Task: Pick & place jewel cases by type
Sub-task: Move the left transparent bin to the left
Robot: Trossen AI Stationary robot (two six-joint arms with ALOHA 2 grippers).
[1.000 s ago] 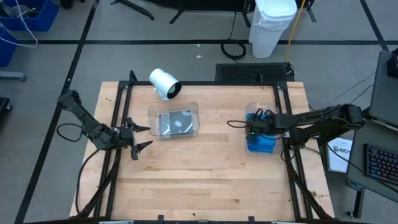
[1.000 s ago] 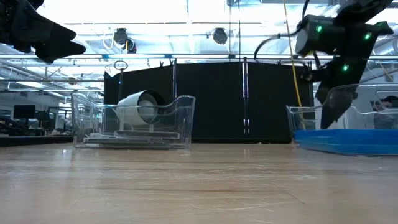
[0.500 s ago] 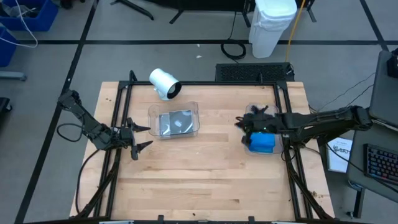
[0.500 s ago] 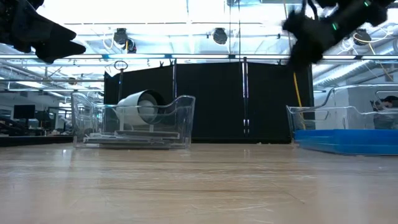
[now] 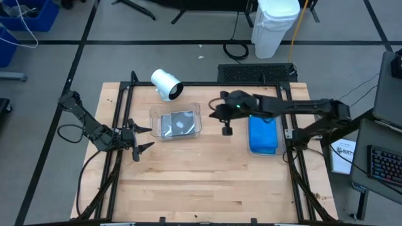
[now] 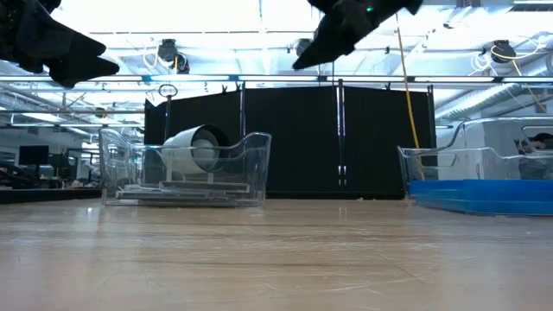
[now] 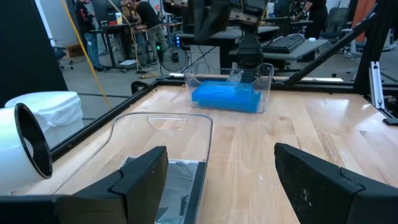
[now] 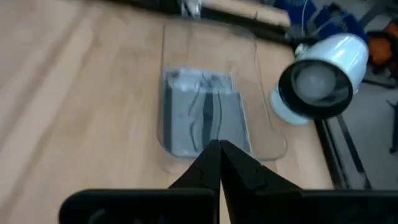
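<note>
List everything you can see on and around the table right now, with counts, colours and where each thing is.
Blue jewel cases: stack, count unclear, bright blue, in right clear tray.
Grey jewel cases: stack, count unclear, dark grey, in left clear tray.
White cylinder: one, lying behind left tray.
White bin: one, on floor beyond table.
Left end effector: open, empty, at table's left edge.
Right end effector: shut, empty, above table between the trays.
</note>
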